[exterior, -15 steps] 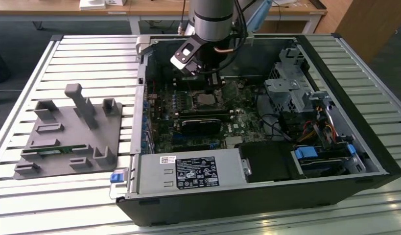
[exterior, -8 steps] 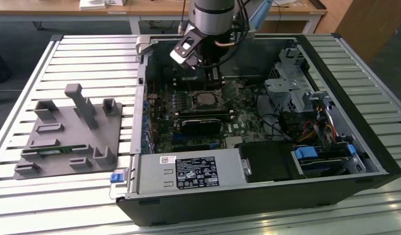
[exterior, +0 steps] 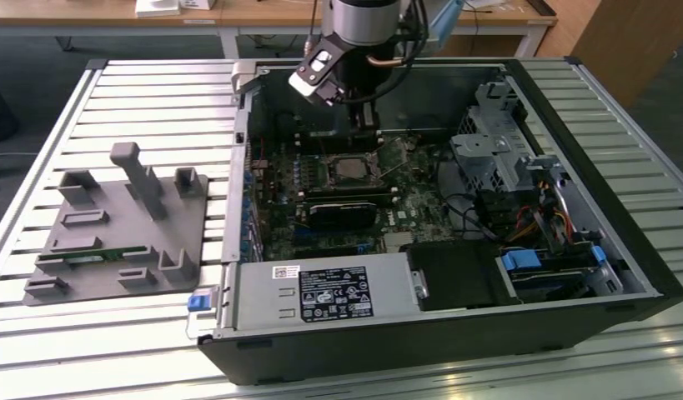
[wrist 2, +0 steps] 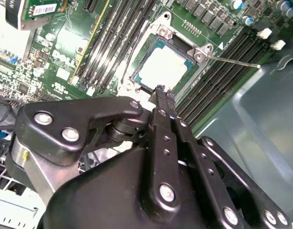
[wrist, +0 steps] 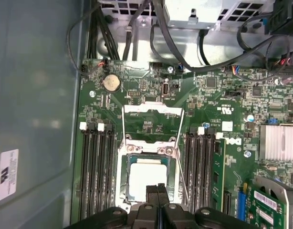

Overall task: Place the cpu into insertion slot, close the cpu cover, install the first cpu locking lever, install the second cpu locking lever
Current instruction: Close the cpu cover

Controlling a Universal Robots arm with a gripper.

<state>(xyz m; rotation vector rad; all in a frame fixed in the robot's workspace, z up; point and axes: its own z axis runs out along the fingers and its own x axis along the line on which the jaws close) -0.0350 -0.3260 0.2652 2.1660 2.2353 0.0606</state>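
The cpu lies flat in the insertion slot on the green motherboard, its pale face up; it also shows in the second wrist view as cpu. The cpu cover is swung open and lies back on the board beyond the slot. A thin wire locking lever sticks out free beside the slot. My gripper hangs just above the slot's edge, shut with nothing between its fingers; it also shows as gripper and gripper inside the case.
Black memory slots flank the insertion slot on both sides. Cables and a drive cage crowd the exterior view's right. The power supply fills the front. A grey fixture plate sits outside the case.
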